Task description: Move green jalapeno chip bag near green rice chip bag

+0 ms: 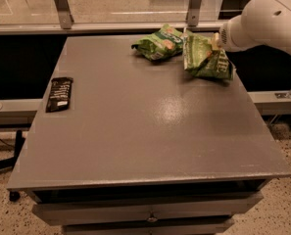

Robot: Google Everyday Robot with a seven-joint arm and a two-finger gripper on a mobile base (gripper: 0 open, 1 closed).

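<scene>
Jalapeno bag [206, 60] is at the far right of the table [150, 131], just beside the rice bag [157, 43] on its left; cannot tell if they touch. The hand [215, 40] is at the jalapeno bag's upper right edge & opening, w/ the white arm coming from the right. A black packet [59, 94] lies well apart, near the left edge.

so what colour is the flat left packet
Packet black, camera view; gripper at jalapeno bag, far right.

Pale end effector [215, 40] at green bag [206, 60]
</scene>
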